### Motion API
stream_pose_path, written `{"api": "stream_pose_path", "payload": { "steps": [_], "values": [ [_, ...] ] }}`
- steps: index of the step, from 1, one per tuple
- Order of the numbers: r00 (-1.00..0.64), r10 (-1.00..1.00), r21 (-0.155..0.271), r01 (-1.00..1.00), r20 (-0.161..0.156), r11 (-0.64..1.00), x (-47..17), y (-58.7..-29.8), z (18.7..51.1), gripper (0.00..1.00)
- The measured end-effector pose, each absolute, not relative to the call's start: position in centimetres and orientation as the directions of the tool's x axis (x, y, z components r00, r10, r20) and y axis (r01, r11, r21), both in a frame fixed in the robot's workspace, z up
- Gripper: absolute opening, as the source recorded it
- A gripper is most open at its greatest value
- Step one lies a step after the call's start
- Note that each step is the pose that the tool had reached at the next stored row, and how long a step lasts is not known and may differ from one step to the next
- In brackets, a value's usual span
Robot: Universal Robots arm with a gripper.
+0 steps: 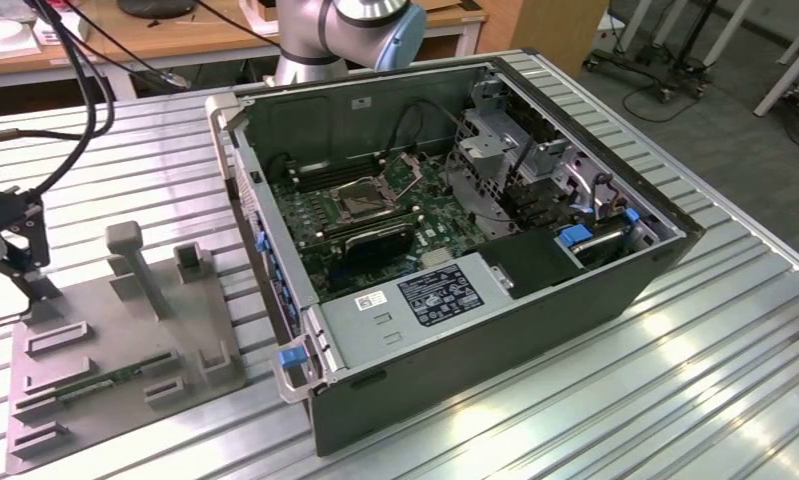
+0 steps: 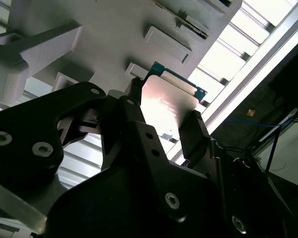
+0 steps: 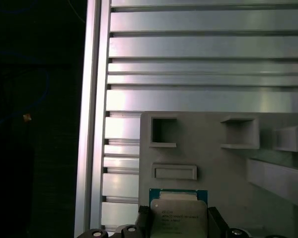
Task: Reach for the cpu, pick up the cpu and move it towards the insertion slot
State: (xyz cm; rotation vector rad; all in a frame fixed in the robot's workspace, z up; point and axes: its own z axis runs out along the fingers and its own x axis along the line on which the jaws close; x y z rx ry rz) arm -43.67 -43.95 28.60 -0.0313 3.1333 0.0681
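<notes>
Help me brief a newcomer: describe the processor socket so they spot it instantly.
Look into the open computer case on the table. On its green circuit board sits the socket: square, shiny metal frame, dark centre, unlike the long narrow black memory slots beside it.

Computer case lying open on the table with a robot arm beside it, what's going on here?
The robot arm's gripper is over the grey fixture plate that lies beside the open computer case. Its fingers are closed against two opposite edges of the cpu. The insertion slot, on the green motherboard inside the case, shows its dark centre and is well apart from the chip.
</notes>
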Motion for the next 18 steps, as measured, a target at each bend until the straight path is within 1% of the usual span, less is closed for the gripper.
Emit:
{"api": "stream_pose_path", "payload": {
  "steps": [18],
  "values": [
    [-1.0,-0.02,0.043,-0.02,-0.008,0.999,-43.7,-43.9,31.3,0.54]
  ]
}}
